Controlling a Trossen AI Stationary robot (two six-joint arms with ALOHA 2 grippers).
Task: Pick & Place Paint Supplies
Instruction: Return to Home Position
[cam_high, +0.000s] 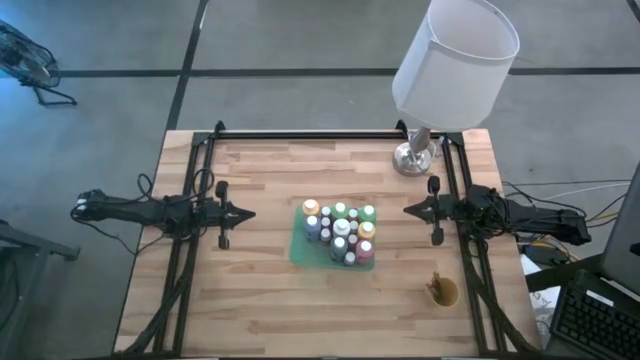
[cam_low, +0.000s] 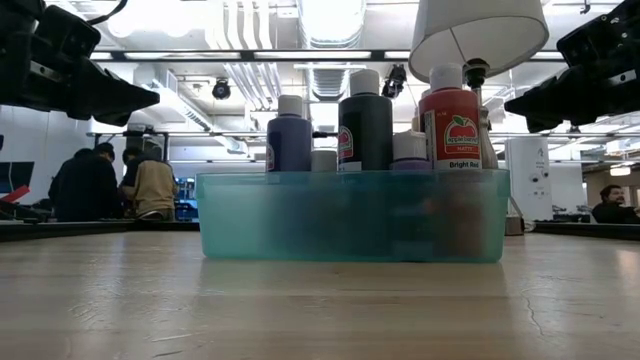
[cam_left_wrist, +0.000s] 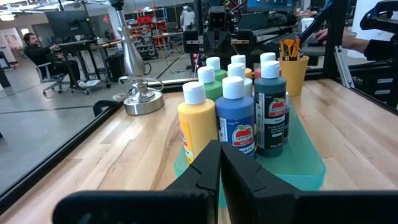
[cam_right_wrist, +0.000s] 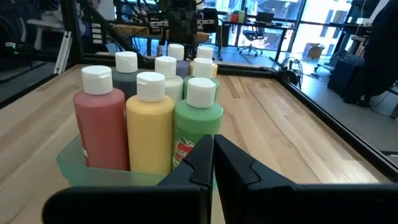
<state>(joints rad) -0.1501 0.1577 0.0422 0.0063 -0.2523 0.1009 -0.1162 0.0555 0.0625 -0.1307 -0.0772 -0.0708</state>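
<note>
High view: both arms sit level on opposite sides, the left gripper (cam_high: 245, 213) and right gripper (cam_high: 408, 210) each pinched closed on nothing, pointing at the paint bottles (cam_high: 340, 232) packed upright in the green tray (cam_high: 298, 250) between them. Brushes (cam_left_wrist: 289, 48) stand in the yellow cup (cam_high: 443, 292). You are likely at the homing step; confirm both arms are parked, then stop.

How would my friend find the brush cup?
Look at the wooden table with the green tray of paint bottles in its middle. Right of the tray, away from the lamp, one small yellow cup stands alone. Only it holds brushes.
</note>
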